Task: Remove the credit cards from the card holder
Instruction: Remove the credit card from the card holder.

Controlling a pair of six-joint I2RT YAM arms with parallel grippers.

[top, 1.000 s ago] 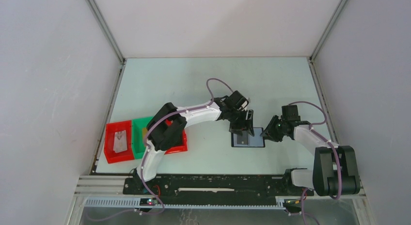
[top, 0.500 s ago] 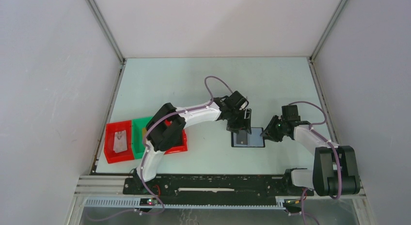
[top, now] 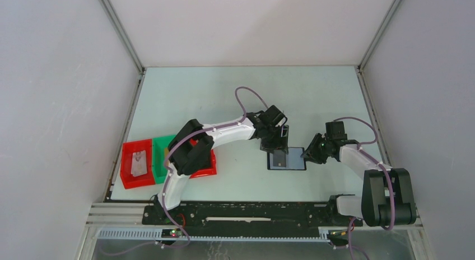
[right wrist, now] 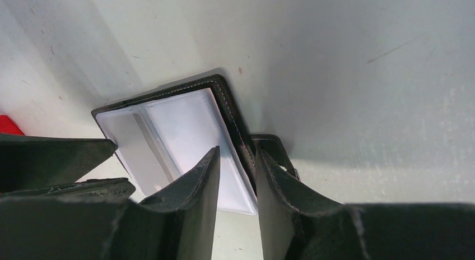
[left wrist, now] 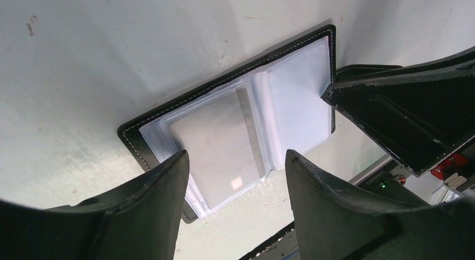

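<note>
The black card holder (top: 287, 159) lies open on the table, its clear sleeves facing up. In the left wrist view a pale grey credit card (left wrist: 215, 148) sits in the left sleeve of the holder (left wrist: 134, 138). My left gripper (top: 278, 141) hovers just above the holder's left panel, open and empty (left wrist: 235, 165). My right gripper (top: 307, 155) is closed narrowly over the holder's right edge (right wrist: 235, 134), with the black rim and strap between the fingers (right wrist: 201, 176). The right-hand sleeve (right wrist: 185, 131) looks empty.
A red tray (top: 127, 171) with a pale grey card and a green tray (top: 158, 167) stand at the table's left front. Another red tray (top: 206, 170) is partly hidden behind the left arm. Grey walls enclose the table on three sides.
My left gripper has shifted slightly left and back over the holder's left panel. The right gripper and the holder have stayed in place.
</note>
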